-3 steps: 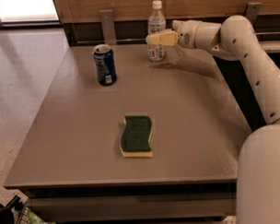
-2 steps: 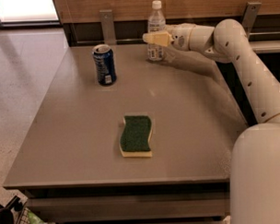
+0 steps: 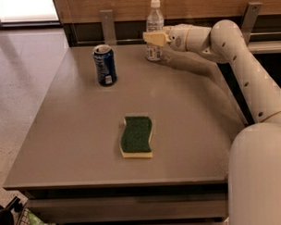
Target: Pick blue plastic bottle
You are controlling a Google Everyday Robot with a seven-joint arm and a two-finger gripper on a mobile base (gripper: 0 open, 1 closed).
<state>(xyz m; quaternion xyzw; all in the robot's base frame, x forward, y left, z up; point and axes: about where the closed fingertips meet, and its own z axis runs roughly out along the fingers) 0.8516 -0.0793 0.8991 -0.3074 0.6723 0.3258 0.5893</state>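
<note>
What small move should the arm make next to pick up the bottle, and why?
Probably settle the gripper onto the bottle and grip it before lifting: it is level with the label of the upright bottle, which stands on the table, with the can well apart.

The blue plastic bottle (image 3: 154, 21), at the far edge of the table (image 3: 187, 131), is seen as clear, glossy plastic, closed with a matt white cap and wrapped in a pale printed label. The gripper (image 3: 152, 38), placed at the bottle's mid-height from the right, is formed in pale yellowish matt plastic. The arm (image 3: 230, 46) behind it is cased in smooth off-white shells. The table is surfaced in smooth, matt grey-brown laminate. The can (image 3: 104, 65), far left, is made of glossy printed metal. The sponge (image 3: 137, 136) is topped with rough green fibre over yellow foam.
</note>
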